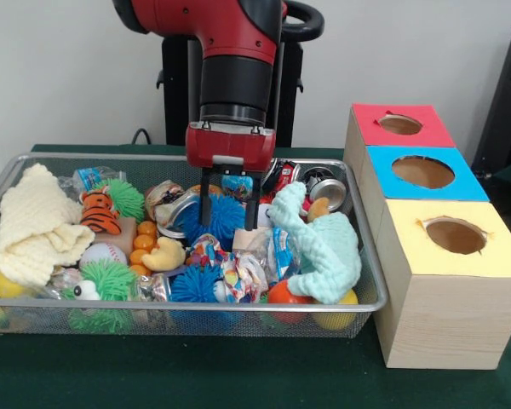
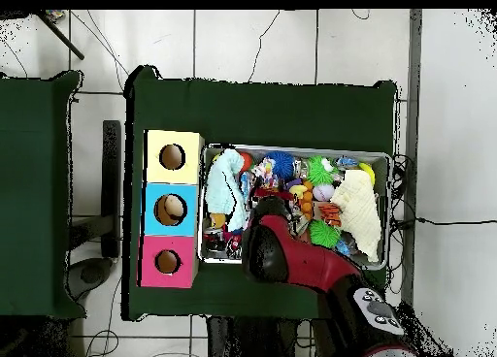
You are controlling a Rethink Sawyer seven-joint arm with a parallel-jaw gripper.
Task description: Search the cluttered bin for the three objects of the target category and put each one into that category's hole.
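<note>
Your gripper (image 1: 227,210): fingers spread, empty, over blue spiky ball (image 1: 215,220). Mint-green cloth (image 1: 324,247) just beside it, toward blue-topped box hole (image 1: 422,172); long axis near-far.

The wide, shallow silver wire-mesh bin (image 1: 370,290) sat on the green table, crammed with toys. A large pale-yellow knitted cloth (image 1: 36,226) lay bunched against one end of it, inside the rim. A mint-green knitted cloth (image 1: 328,245) lay heaped at the opposite end, nearest the boxes. A small white cloth with many-coloured print (image 1: 238,274) lay crumpled near the front rim. The round hole (image 1: 422,171) in the bright blue box top stood open, between the red and yellow tops.
</note>
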